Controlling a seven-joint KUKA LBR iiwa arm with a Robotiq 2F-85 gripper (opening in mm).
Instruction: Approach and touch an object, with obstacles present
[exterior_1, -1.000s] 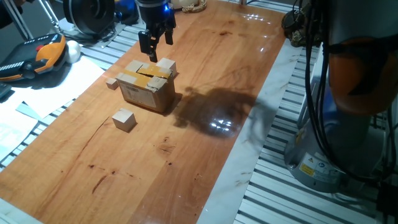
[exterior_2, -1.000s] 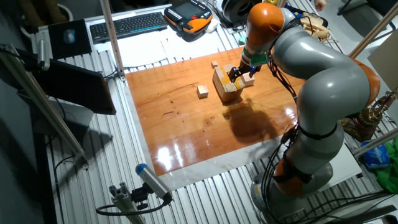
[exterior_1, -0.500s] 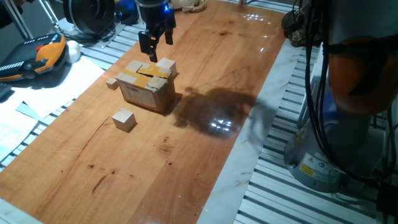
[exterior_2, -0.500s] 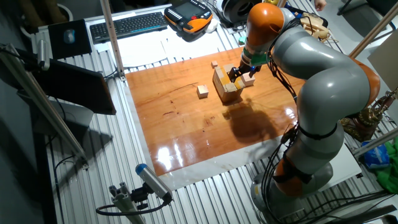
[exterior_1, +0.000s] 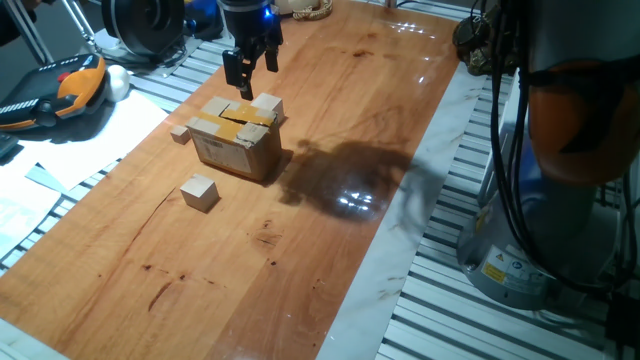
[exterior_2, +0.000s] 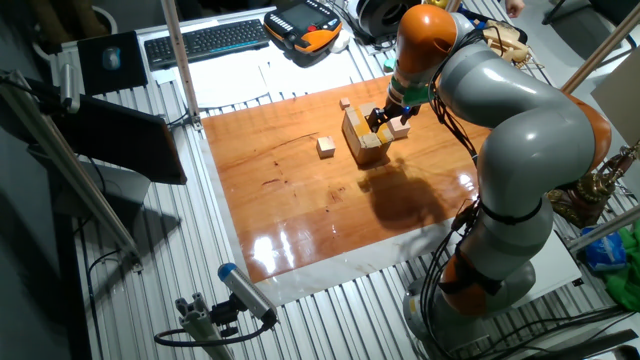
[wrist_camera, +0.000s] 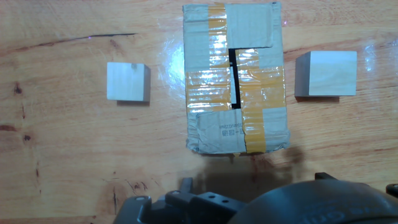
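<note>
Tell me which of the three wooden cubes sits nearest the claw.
The cube behind the cardboard box, on the claw's side. The cube in front stands alone in the open; the tiny cube lies at the box's far side.

— Where's the light-tan cube (wrist_camera: 326, 73)?
— Lying flat, just beside the cardboard box (wrist_camera: 236, 81) (yellow tape strips on top).
— The others?
— Paler cube (wrist_camera: 128, 81) apart on the box's opposite side; tiny cube (exterior_1: 180, 133) near a box corner.

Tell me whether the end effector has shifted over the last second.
No. In one fixed view the end effector hangs at the same spot above the far end of the cardboard box, exactly as a second ago.
</note>
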